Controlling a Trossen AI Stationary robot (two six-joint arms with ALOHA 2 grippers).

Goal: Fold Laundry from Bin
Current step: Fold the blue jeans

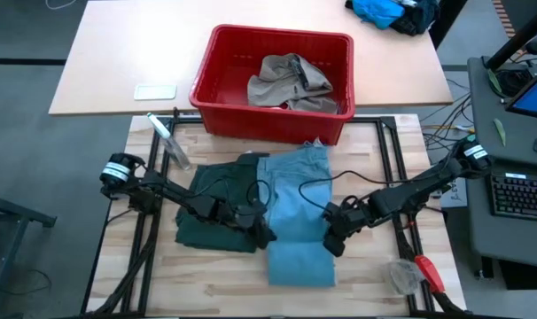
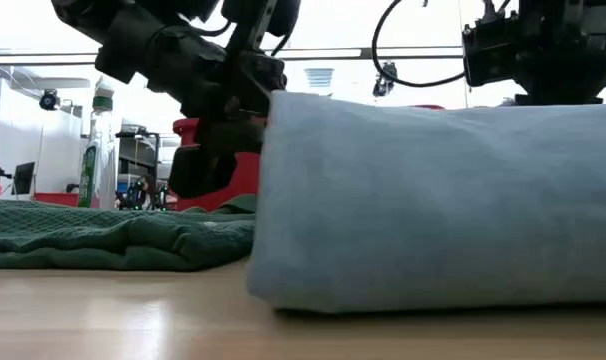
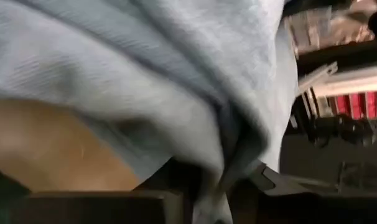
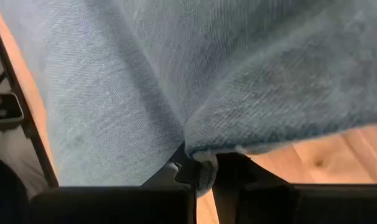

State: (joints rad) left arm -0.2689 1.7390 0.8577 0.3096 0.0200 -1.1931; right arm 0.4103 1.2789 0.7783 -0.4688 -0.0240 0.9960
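The light blue denim trousers (image 1: 295,213) lie folded lengthwise down the middle of the table; in the low view they are a thick bundle (image 2: 433,200) resting on the wood. Dark green shorts (image 1: 214,206) lie flat beside their left edge. My left gripper (image 1: 261,234) is opening at that left edge and my right gripper (image 1: 332,237) is shut on the right edge. The red bin (image 1: 273,84) stands at the far side, a khaki garment (image 1: 291,81) lying in it. My left gripper has a fold of denim (image 3: 208,186) between its two fingers, at the trousers' left edge. It comes slanting down from the table's left. The cloth beyond the fingers bulges in loose folds. My right gripper pinches the hemmed edge of the denim (image 4: 204,163) between its two fingertips, at the trousers' right edge. It slants down from the table's right. The cloth spreads away from the fingers over the wood, several layers showing.
A clear bottle (image 1: 167,140) stands at the far left of the work surface. A red-handled tool (image 1: 428,271) and a clear object (image 1: 401,276) lie at the near right corner. A bright blue cloth heap (image 1: 382,11) sits on the far table.
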